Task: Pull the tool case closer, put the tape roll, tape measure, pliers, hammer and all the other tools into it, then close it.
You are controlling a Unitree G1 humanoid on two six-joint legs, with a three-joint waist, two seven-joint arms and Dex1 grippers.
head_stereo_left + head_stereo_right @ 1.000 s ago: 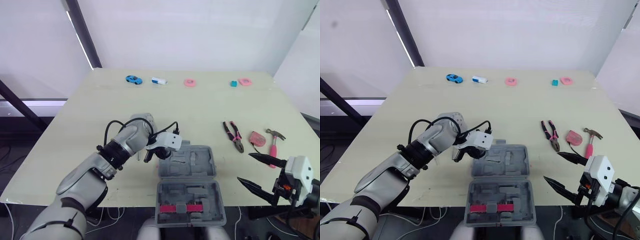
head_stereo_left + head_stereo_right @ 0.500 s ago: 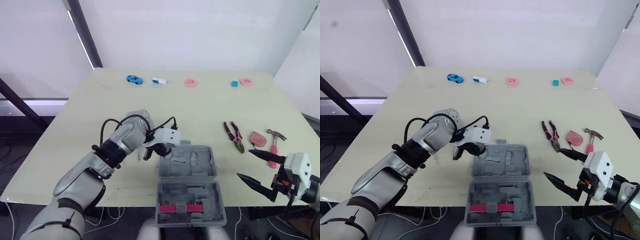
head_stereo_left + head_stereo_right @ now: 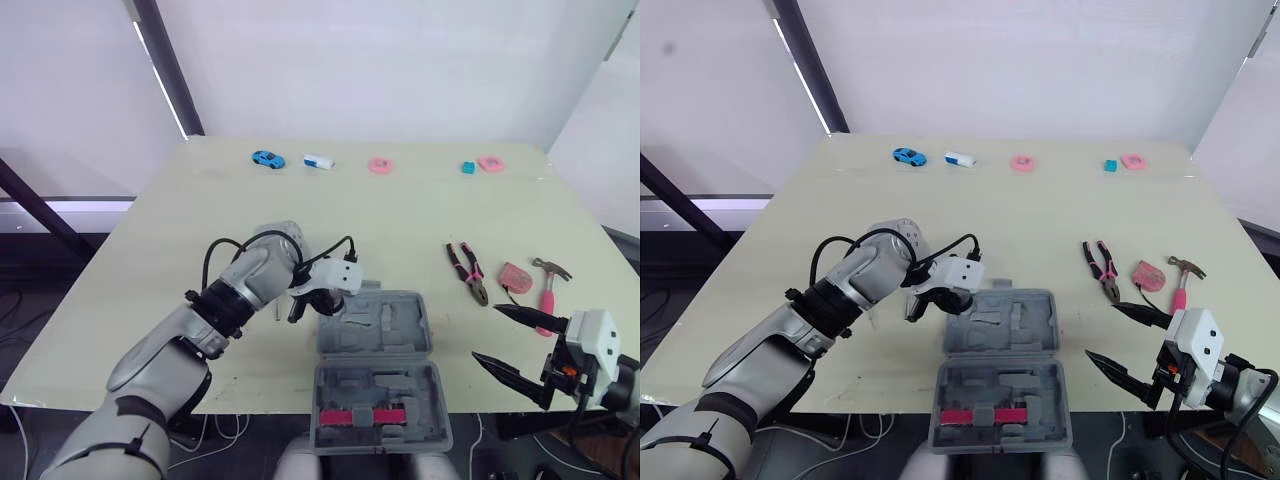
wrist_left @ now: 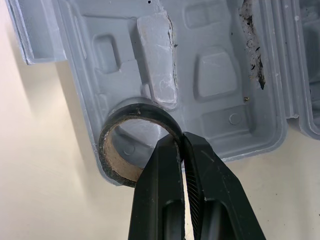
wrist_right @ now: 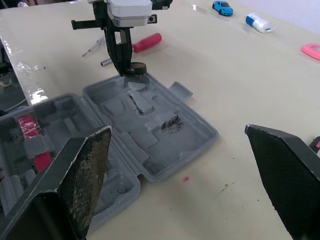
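Two fingers of the left hand [image 4: 181, 142] pinch the rim of the black, card-cored tape roll [image 4: 114, 162] at a corner of the open grey plastic tool case [image 3: 400, 325], seemingly to drop it in; the right hand [image 3: 487, 334] gapes empty.

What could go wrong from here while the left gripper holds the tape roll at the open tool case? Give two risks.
1. The tape roll hangs across the rim of the tool case, partly over the table. Released here, it might tip out and roll away.
2. The left gripper pinches just one wall of the ring, so the roll could swivel or slip.
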